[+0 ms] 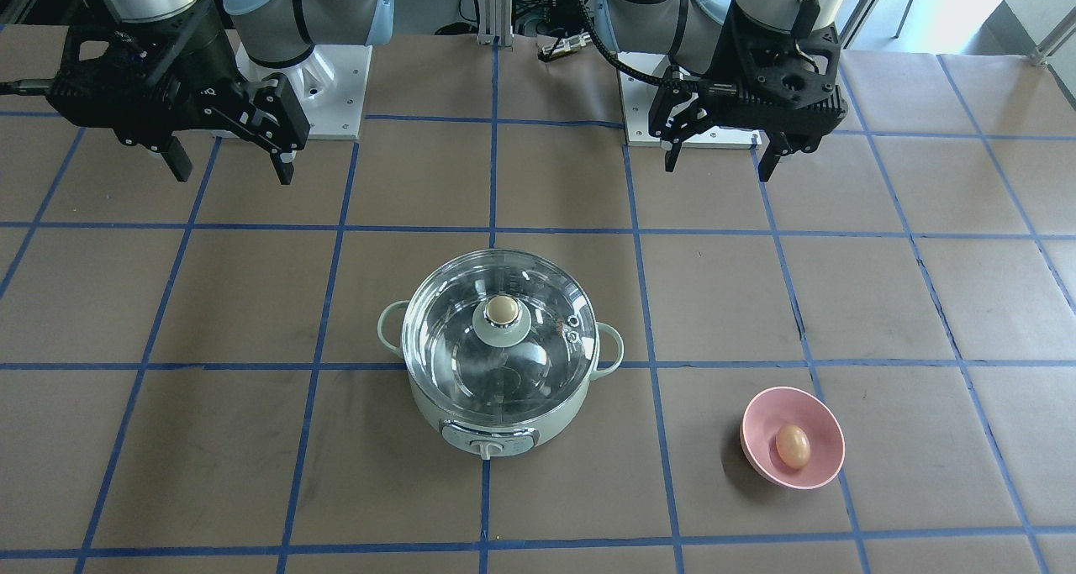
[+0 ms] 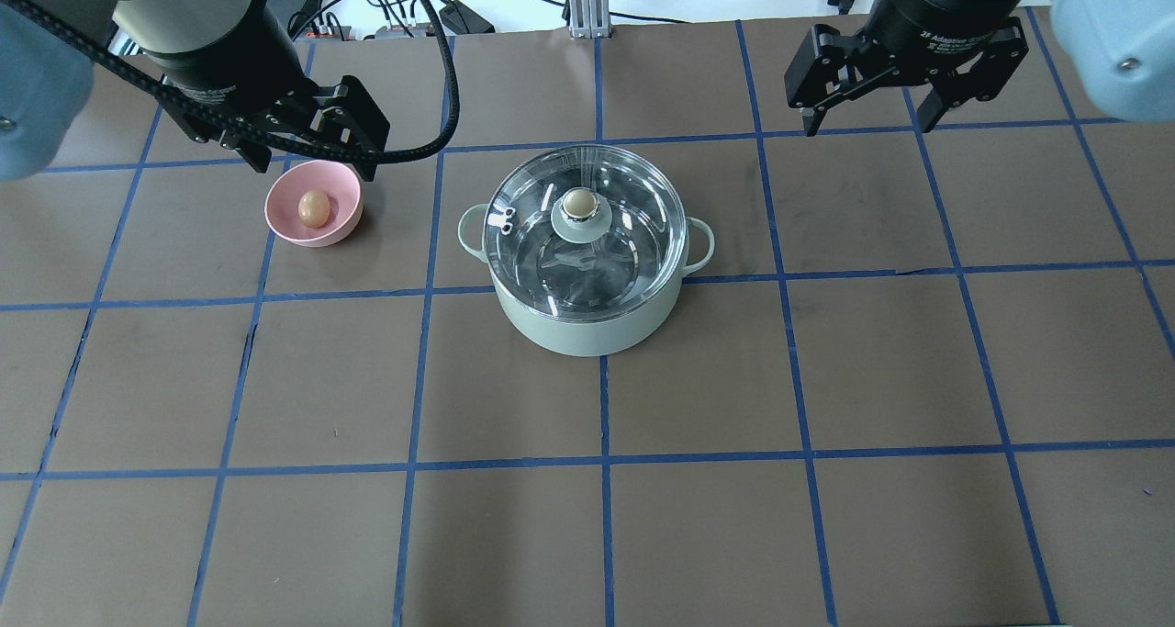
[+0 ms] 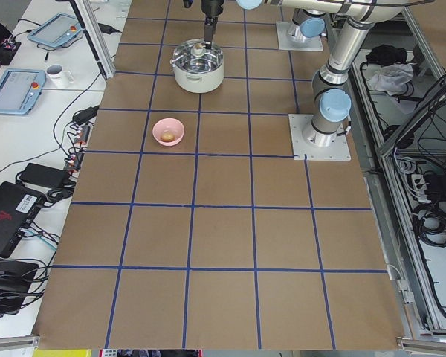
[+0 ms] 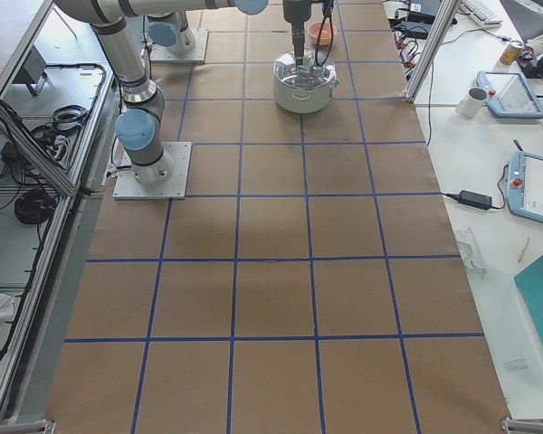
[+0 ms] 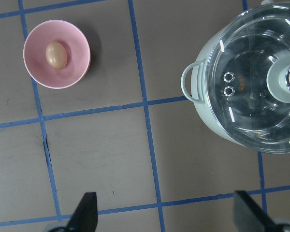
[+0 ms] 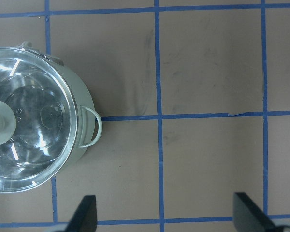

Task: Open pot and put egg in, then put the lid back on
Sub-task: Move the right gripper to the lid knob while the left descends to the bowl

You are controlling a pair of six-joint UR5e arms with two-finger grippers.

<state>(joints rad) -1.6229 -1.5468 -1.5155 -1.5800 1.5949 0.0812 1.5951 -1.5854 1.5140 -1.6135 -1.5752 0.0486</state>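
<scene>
Egg (image 2: 313,208) in pink bowl (image 2: 341,228); lid (image 2: 584,232) on pot (image 2: 587,324)

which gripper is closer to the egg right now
Left. The left gripper hangs open on the same side of the pot as the egg in its pink bowl. The right gripper hangs beyond the pot's opposite side.

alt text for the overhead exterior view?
A mint-green pot with its glass lid on sits at centre. An egg lies in a pink bowl to its left. The left gripper and right gripper hang open near the view's top.
</scene>
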